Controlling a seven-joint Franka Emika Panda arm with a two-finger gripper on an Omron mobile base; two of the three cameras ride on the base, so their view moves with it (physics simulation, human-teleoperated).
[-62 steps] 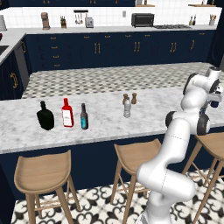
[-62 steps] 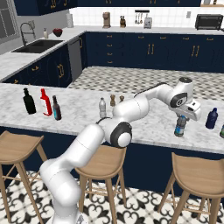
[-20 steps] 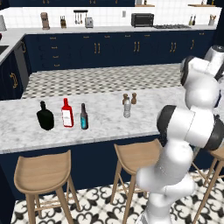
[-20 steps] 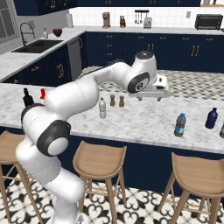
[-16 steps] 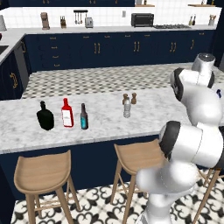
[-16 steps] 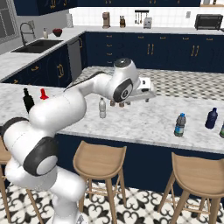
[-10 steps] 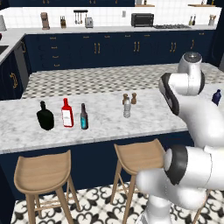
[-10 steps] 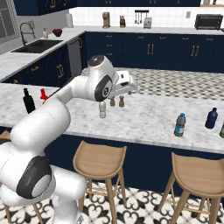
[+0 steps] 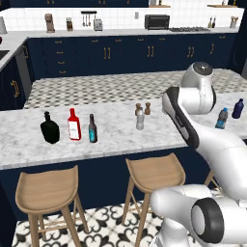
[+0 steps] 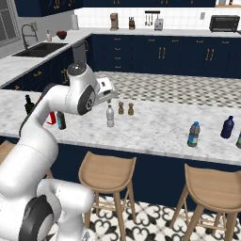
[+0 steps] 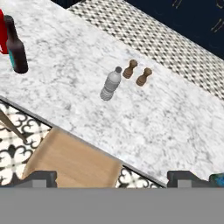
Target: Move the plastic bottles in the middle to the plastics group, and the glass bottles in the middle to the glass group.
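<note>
One clear greyish plastic bottle (image 11: 111, 84) stands upright by two brown shakers (image 11: 137, 73); gripper (image 11: 111, 177) wide open, empty.

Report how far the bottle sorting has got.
Done: the blue-label bottle stands by the navy bottle, and the brown bottle stands beside the red bottle and black bottle. In hand: nothing; the claw is open above the counter. Left: the clear bottle, in the middle by the shakers.
</note>
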